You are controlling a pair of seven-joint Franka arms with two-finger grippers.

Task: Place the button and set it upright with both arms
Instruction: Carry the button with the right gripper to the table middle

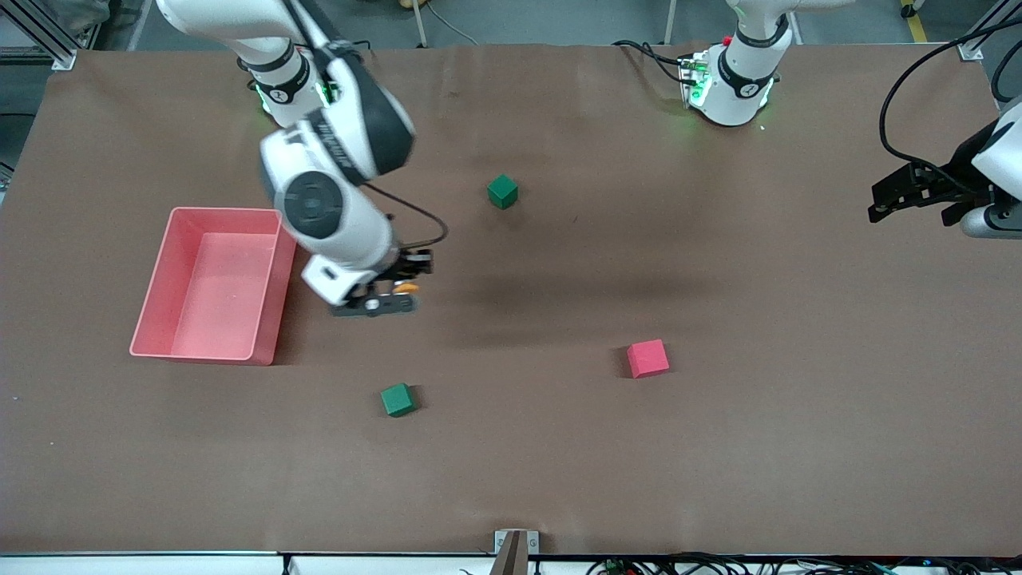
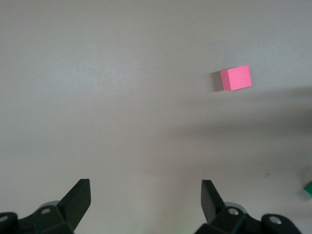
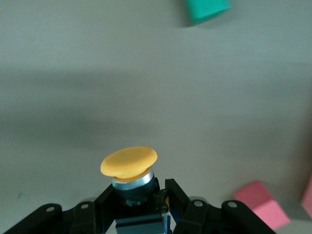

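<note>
1. The small push-button switch with a black blocky body, a metal collar and a round orange cap [image 3: 129, 162] sits clamped in the right arm's black two-finger pincer [image 1: 397, 286], over the brown desk [image 1: 559, 447] just beside the pink plastic bin [image 1: 209, 284].
2. The right wrist view shows the fingers pressed against the black body below the collar, with the cap standing free above them (cap tilted a little, so I cannot call the switch truly upright).
3. Handling, as I judge it: the switch looks light and rigid, hard plastic and metal, so it should not deform under the squeeze. The smooth cap and collar look slippery and round; the flat sides of the body are the sound place to hold, as now.
4. The cap is wider than the body, so the switch likely tips easily when set down; a low, gentle release on its flat base seems wise.
5. The left arm's black pincer [image 1: 894, 200] waits with its fingers [image 2: 78, 200] spread wide and empty, at the left arm's end of the desk, well apart from the switch.
6. Farther out lie a red cube [image 1: 647, 358], a green cube [image 1: 398, 399] nearer the front camera than the switch, and another green cube [image 1: 502, 192] farther from it.
</note>
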